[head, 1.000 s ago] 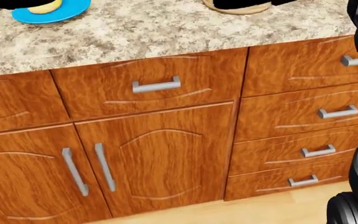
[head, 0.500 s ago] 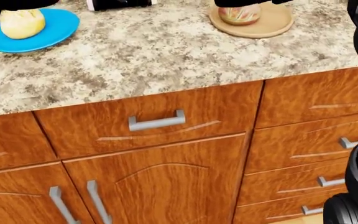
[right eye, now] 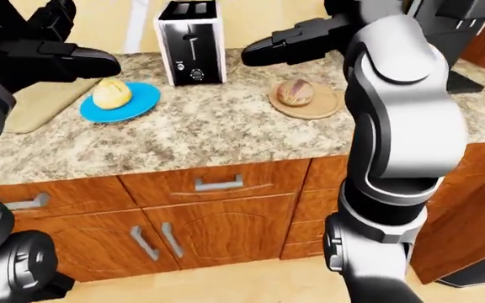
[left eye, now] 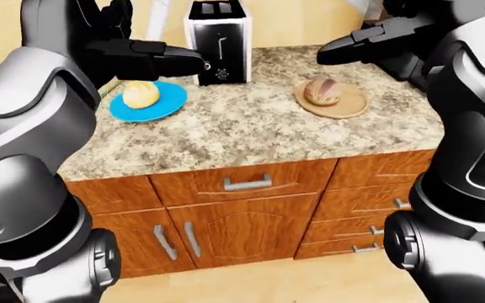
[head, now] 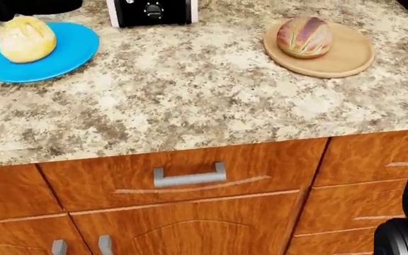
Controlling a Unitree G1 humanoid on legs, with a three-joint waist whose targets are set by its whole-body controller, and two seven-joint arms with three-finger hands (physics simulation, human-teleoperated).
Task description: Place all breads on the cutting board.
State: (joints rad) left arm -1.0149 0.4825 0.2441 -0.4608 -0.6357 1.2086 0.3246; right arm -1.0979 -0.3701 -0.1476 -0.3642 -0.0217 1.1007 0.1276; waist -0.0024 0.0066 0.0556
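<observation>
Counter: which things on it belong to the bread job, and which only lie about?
For the job: pale roll, brown loaf, tan flat board, probably the cutting board.
Lying about: toaster, blue plate, round wooden plate.

The head view's top edge crops the toaster; a tan mat lies half behind the left arm.

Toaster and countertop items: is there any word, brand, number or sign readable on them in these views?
None readable.
Toaster: small white marks around its knob, too small to read.
Blue plate, round wooden board and both bread rolls: no print.
</observation>
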